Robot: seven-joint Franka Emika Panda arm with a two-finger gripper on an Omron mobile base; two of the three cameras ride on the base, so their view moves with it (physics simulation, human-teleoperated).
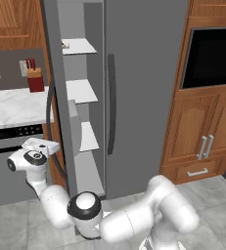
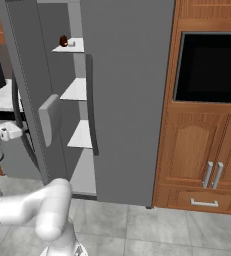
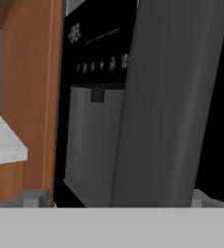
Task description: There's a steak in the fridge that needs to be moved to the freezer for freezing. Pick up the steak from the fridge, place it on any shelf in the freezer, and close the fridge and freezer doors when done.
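Judged stiff and heavy to swing: freezer door [image 2: 29, 95], best pushed at its outer edge near the dispenser panel [image 3: 91, 121]; gripper [image 1: 42, 144] spread unclear.

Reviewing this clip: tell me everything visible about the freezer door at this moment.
The freezer door is a tall, flat, matte grey panel, swung wide open on the unit's left side and seen nearly edge-on from the base cameras. A grey bin juts from its inner face. The hand view looks at its outer face, showing the black dispenser panel with small white icons above a grey recess. A dark bar handle runs down its outer side. The gripper is close beside that handle; contact cannot be told.
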